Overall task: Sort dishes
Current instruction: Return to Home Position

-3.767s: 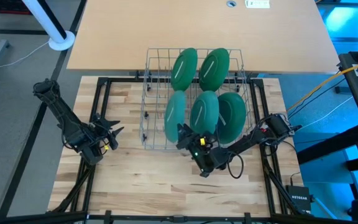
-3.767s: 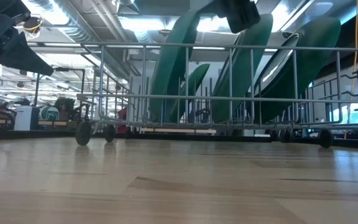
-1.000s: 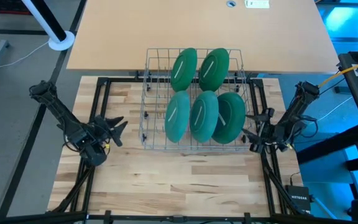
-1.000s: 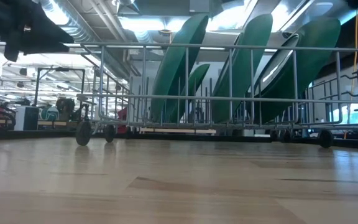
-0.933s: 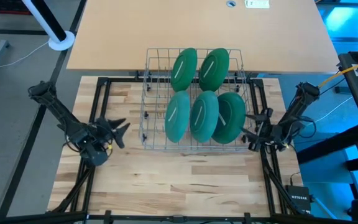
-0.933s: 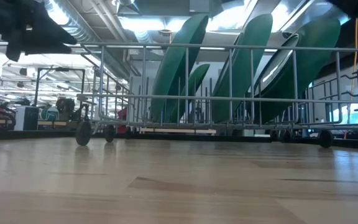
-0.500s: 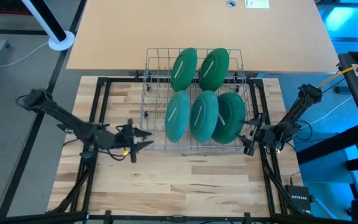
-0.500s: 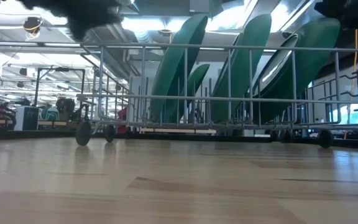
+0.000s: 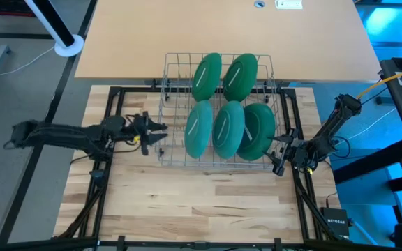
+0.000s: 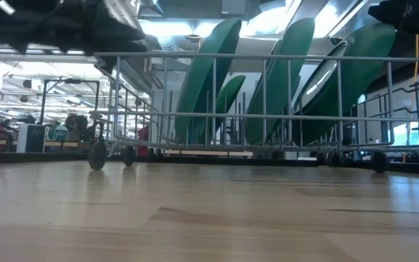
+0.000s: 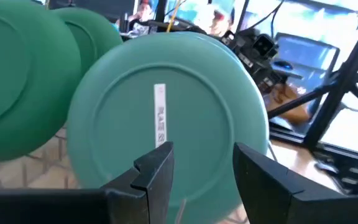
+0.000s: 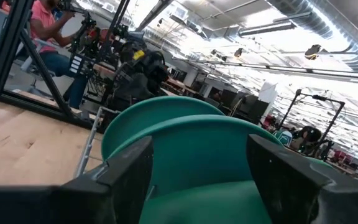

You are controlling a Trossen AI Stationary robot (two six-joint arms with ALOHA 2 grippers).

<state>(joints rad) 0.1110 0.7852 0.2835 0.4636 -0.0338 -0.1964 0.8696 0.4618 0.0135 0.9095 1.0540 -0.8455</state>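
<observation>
Five green plates stand on edge in the wire rack (image 9: 167, 70): two in the far row (image 9: 206, 75) (image 9: 241, 75), three in the near row (image 9: 198, 129) (image 9: 229, 129) (image 9: 260, 132). My left gripper (image 9: 159, 132) is open at the rack's left wall and points at the near-left plate (image 11: 166, 112), whose flat side fills the left wrist view beyond the open fingers (image 11: 201, 168). My right gripper (image 9: 276, 155) is open at the rack's near right corner and faces the plates (image 12: 185, 143) from the right.
The rack stands on small wheels (image 10: 97, 154) toward the wooden table's far side. Bare wood (image 9: 201, 202) lies in front of it. Black frame rails (image 9: 110, 118) run along both table sides. Cables (image 9: 368, 104) hang at the right. A person (image 12: 42, 25) sits in the room beyond.
My left arm has stretched out from the table's left side, swinging its gripper right toward the rack and then toward the far edge, up to the rack's left wall. My right gripper has moved right to the rack's near right corner. The plates stand as before.
</observation>
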